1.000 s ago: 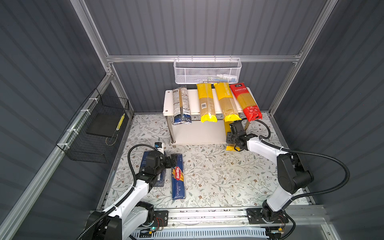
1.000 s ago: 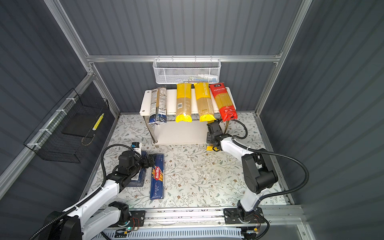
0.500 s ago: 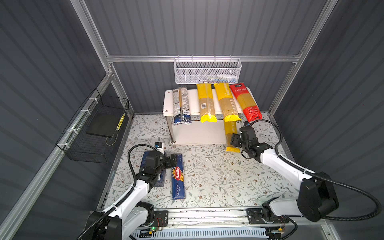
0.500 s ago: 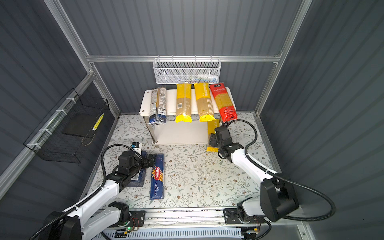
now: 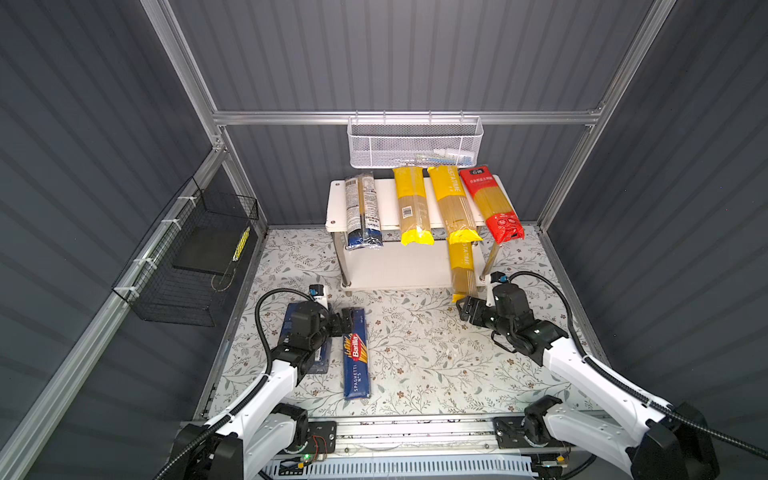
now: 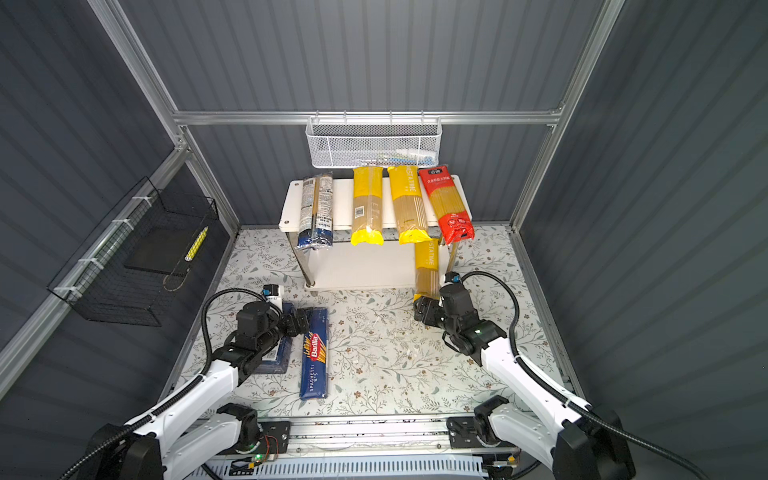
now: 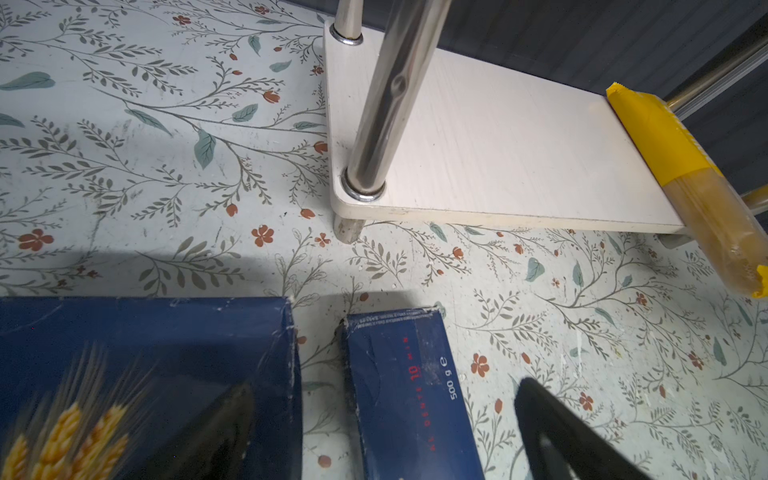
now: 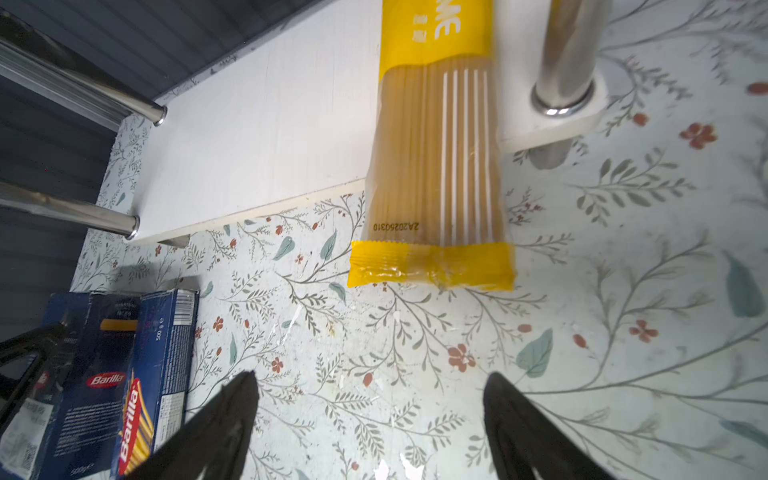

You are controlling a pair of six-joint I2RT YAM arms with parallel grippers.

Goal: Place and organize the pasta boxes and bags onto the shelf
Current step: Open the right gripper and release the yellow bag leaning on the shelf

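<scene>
Looking across from the left: there's a black wire basket [image 5: 187, 266] hung on the side wall. Next is the left gripper [image 7: 384, 384], down low over the floral mat [image 5: 419, 357] with its jaws spread wide. One of its fingers [image 7: 220, 428] sits above the wider blue box [image 7: 145, 328]. Its mate is off the far side of the narrow SPAGHETTI N.5 box [image 5: 356, 361], so that box's shelf-side end sits between them. Can't tell if either finger actually touches cardboard. Both boxes lie flat on the mat, side by side with a slim gap, out in front of the shelf [image 5: 337, 203].

On the shelf's top board, four bags lie front to back with their near ends hanging over the front edge. In order they're the clear bag with dark blue ends [image 5: 363, 210], a yellow bag [image 5: 409, 208], a second yellow bag [image 5: 455, 203] with "STATIME" showing, and the red bag [image 5: 490, 205] at the right end. A white mesh basket [image 5: 415, 145] hangs on the back wall above them.

The third yellow bag [image 5: 462, 266] is on the lower board at the right end, just beside the front right leg. Its near end pokes out past the board's edge over the mat. The right gripper [image 8: 370, 382] sits just in front of that end, jaws wide apart, nothing between them and clear of the bag.
</scene>
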